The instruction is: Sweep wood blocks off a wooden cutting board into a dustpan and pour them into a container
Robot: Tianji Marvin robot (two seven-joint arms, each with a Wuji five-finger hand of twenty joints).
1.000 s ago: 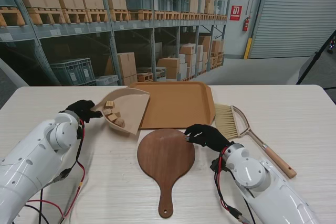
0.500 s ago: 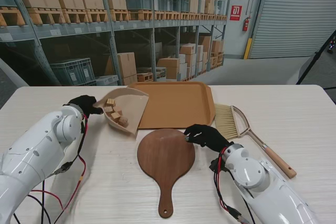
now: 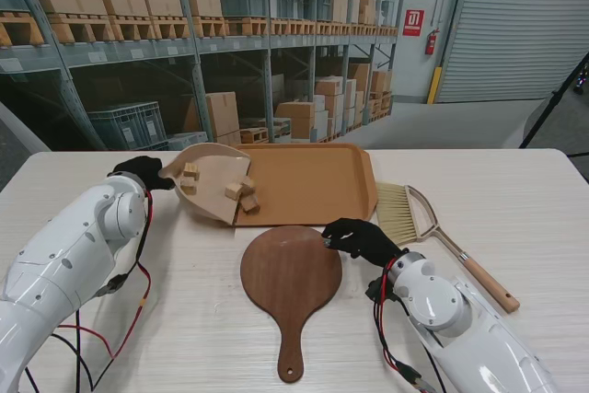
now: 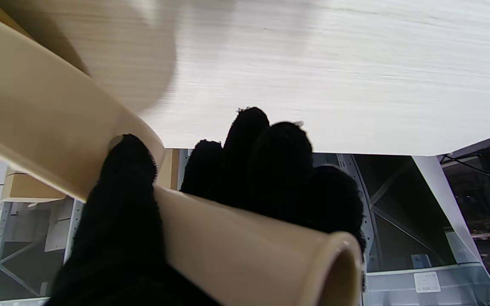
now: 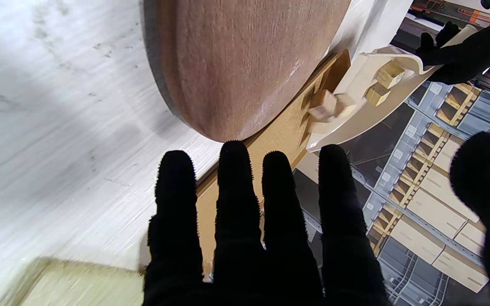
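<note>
1. Beige plastic is what the stand view shows first: the cream, scoop-shaped dustpan [image 3: 213,189] is held tilted, with its open lip lowered over the left edge of the orange-brown rectangular plastic tray [image 3: 308,181]. This tilt lets the small light wood blocks [image 3: 243,194] slide down; two or three are at the lip beside the tray's edge, and others [image 3: 190,177] wait deeper in the scoop. The black-gloved left hand [image 3: 140,171] grips the dustpan's handle on the side away from the tray, probably so the arm does not block the pouring. The dark round wooden cutting board [image 3: 291,273] with its long handle lies nearer to me than the tray, and I see no blocks on it, so I judge the sweeping is done. The black-gloved right hand [image 3: 361,238] hovers above the board's edge with nothing in it. The straw-bristle hand brush [image 3: 421,224] lies to the right of the tray, put aside.

2. In the left wrist view, the left hand [image 4: 211,204] has the round cream handle of the dustpan [image 4: 245,250] pinched between its thumb and fingers, a firm hold for tipping.

3. In the right wrist view, the right hand [image 5: 253,238] is spread flat with straight fingers [image 5: 236,191], holding nothing. Beyond them is the cutting board [image 5: 245,55], the tray [image 5: 279,131] and the tilted dustpan [image 5: 381,97] with blocks [image 5: 328,106] at its lip.
</note>
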